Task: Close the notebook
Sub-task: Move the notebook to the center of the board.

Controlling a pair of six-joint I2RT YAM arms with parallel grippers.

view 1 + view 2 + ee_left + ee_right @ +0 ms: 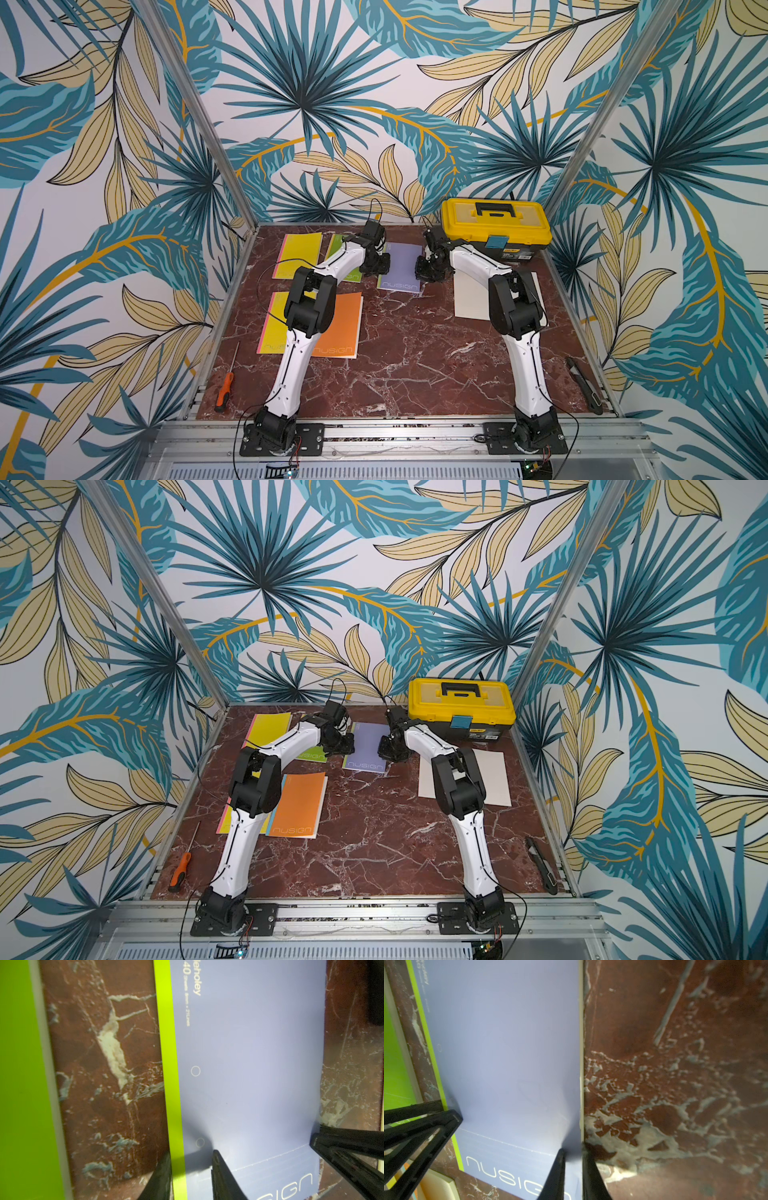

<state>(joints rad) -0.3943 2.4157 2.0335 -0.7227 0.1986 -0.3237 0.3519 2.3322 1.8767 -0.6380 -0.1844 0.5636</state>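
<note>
Both top views, red marble tabletop [415, 353], loud leafy wallpaper [299, 83], lilac notebook [401, 266] lying closed, left gripper [191, 1153] opening at its spine, right gripper [573, 1148] at the page edge, can't tell if it's pinching

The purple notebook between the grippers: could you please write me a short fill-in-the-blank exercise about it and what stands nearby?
1. The purple notebook lies flat with its cover ___.
2. The strip along its spine is lime ___.
3. The lettering on its cover reads ___.
4. Behind the right gripper stands a yellow ___.
Missing words: closed; green; nusign; toolbox.
</note>
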